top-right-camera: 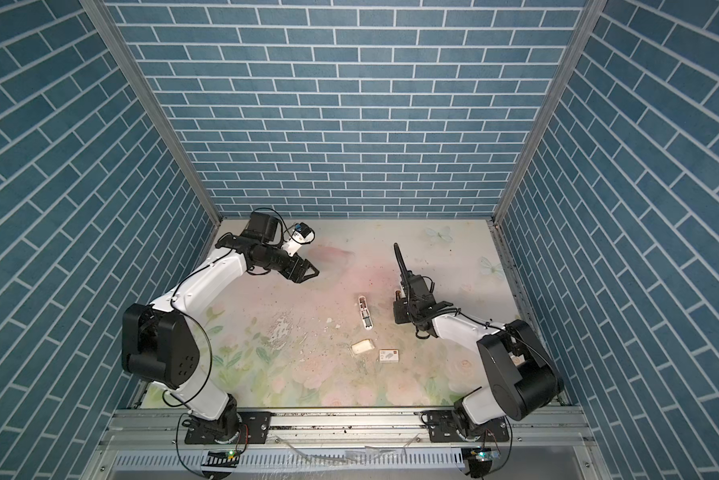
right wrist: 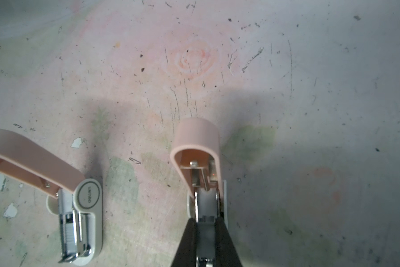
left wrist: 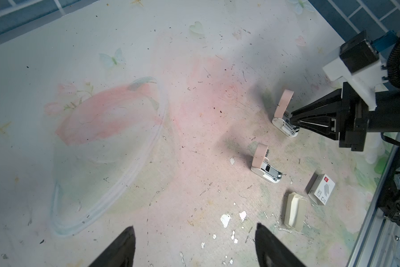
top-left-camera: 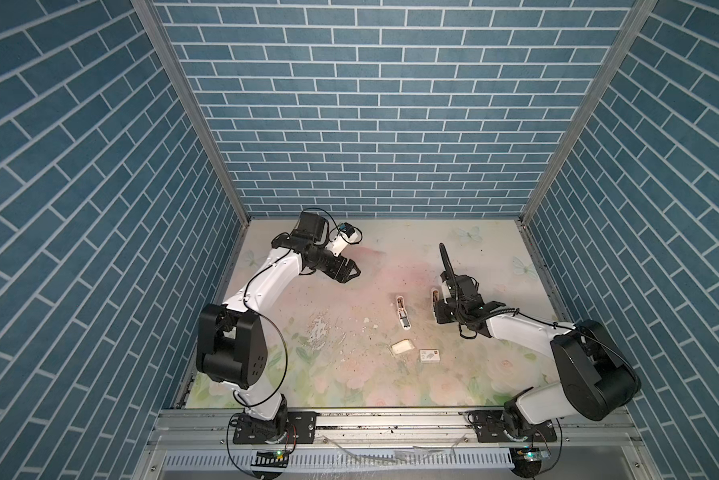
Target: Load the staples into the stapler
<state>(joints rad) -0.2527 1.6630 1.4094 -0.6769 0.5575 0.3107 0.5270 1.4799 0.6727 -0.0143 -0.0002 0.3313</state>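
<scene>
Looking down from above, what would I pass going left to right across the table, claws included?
The left claw, open → open stapler lying free → second open stapler, with the right claw closed at its front end. The cream tray and small white box overlap these sideways, so left out.

The lower-left stapler (right wrist: 88, 201) and centre stapler (right wrist: 198, 138) have matt pink plastic lids, glossy metal inside. The desk (right wrist: 310, 69) is matt, scratched, flaking; the box (left wrist: 321, 189) smooth card.
</scene>
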